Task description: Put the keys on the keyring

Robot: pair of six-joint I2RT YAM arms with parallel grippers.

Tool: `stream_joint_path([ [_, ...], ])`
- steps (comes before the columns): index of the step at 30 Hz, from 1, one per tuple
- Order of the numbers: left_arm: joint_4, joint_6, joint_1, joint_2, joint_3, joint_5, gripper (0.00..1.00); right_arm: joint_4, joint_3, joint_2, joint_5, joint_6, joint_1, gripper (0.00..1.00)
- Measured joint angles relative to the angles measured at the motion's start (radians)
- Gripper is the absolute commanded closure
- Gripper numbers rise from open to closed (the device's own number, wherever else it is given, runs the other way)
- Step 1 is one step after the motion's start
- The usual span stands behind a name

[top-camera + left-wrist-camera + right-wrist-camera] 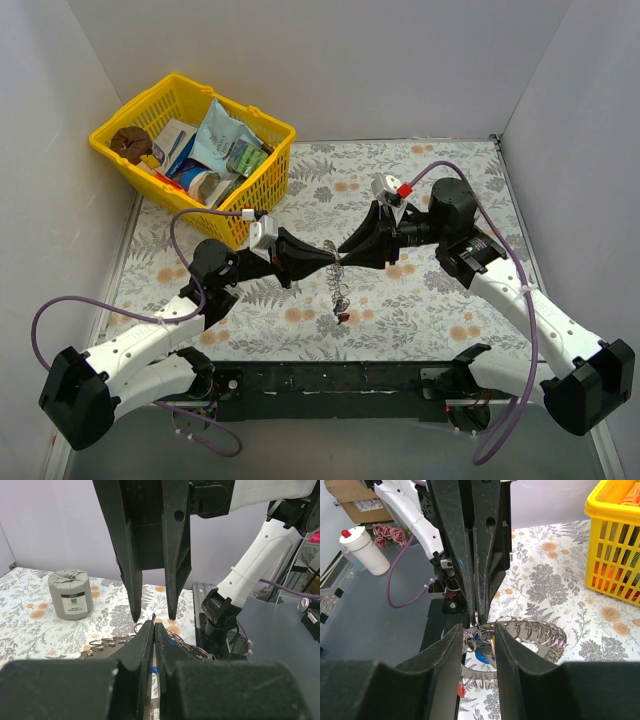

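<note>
The keyring [338,288], a silvery band lined with small wire loops, hangs above the table between both arms. My left gripper [329,258] is shut on a loop at its top, seen pinched in the left wrist view [154,624]. My right gripper [346,257] faces it, jaws apart on either side of that spot [153,616]. In the right wrist view the right gripper [477,629] straddles a blue key [481,653] and some loops of the keyring [545,632]. A red key [461,690] dangles lower. The keys [342,316] hang at the ring's bottom.
A yellow basket [262,185] full of packets stands at the back left of the floral table. A grey cylinder [71,594] sits on the table, seen in the left wrist view. A white bottle [364,550] stands off the table beyond the arm bases.
</note>
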Motion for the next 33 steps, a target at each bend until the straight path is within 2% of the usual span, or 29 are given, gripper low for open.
stream_joint_path([
  [5, 0.003, 0.000, 0.000, 0.006, 0.000, 0.002, 1.00, 0.006, -0.023, 0.012, 0.008, 0.000, 0.009, 0.64],
  [9, 0.010, -0.005, 0.000, 0.012, 0.000, 0.003, 1.00, 0.010, -0.027, 0.016, 0.011, 0.001, 0.016, 0.73],
  [12, 0.014, -0.008, 0.000, 0.012, 0.000, 0.003, 1.00, 0.016, -0.027, 0.019, 0.010, 0.008, 0.021, 0.88],
  [13, 0.016, -0.009, 0.000, 0.012, 0.000, 0.005, 1.00, 0.018, -0.027, 0.021, 0.008, 0.015, 0.021, 0.98],
  [21, 0.008, -0.008, 0.006, 0.013, 0.003, 0.003, 1.00, 0.034, -0.027, 0.027, 0.000, 0.034, 0.024, 0.99],
  [24, -0.027, 0.007, 0.007, 0.011, 0.013, 0.002, 0.92, 0.009, -0.024, 0.027, 0.008, 0.012, 0.025, 0.99],
  [25, -0.042, 0.014, 0.007, 0.009, 0.015, 0.000, 0.85, -0.005, -0.023, 0.027, 0.014, 0.000, 0.025, 0.99],
  [33, -0.252, 0.132, 0.006, -0.021, 0.093, -0.040, 0.50, -0.344, 0.119, 0.084, 0.092, -0.198, 0.035, 0.99],
])
